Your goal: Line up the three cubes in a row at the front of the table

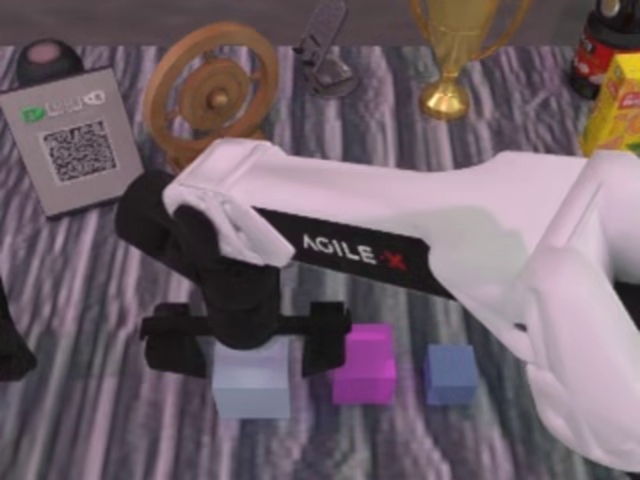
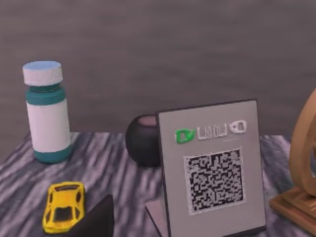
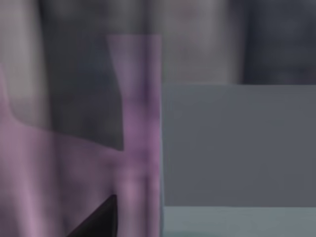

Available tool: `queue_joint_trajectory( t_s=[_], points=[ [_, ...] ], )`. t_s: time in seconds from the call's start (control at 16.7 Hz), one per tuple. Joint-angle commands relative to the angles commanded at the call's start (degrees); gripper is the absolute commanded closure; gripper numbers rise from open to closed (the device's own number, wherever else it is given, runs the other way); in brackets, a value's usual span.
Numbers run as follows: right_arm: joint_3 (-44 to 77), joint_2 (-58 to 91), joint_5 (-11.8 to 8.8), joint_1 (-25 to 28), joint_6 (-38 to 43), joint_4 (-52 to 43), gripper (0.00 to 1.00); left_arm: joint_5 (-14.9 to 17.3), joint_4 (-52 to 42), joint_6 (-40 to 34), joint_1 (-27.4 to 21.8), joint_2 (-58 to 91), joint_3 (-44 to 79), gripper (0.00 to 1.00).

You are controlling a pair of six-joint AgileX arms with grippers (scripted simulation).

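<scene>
Three cubes stand in a row near the front of the table [image 1: 80, 300]: the large pale blue-grey cube [image 1: 252, 392] at the left, the magenta cube [image 1: 364, 372] in the middle and the small periwinkle cube [image 1: 449, 374] at the right. My right gripper [image 1: 247, 338] hangs over the pale cube, open, one black finger on each side and both apart from it. The right part of the right wrist view is filled by that pale cube [image 3: 237, 148], with one dark fingertip [image 3: 98, 219] beside it. My left gripper [image 1: 8, 350] is parked at the left edge, open.
Along the back stand a QR-code sign [image 1: 72, 140], a wooden wheel [image 1: 212, 95], a microphone stand [image 1: 325, 50], a gold trophy [image 1: 450, 60] and a yellow carton [image 1: 618, 105]. The left wrist view shows a teal bottle [image 2: 47, 111] and a yellow toy car [image 2: 63, 205].
</scene>
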Motion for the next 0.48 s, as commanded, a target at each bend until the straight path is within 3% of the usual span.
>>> queue_joint_trajectory(
  t_s=[0.48],
  points=[
    [12.24,-1.5,-0.05,0.31,0.04,-13.75,0.0,0.0,0.0,0.0,0.0,0.0,0.0,0.0]
  ],
)
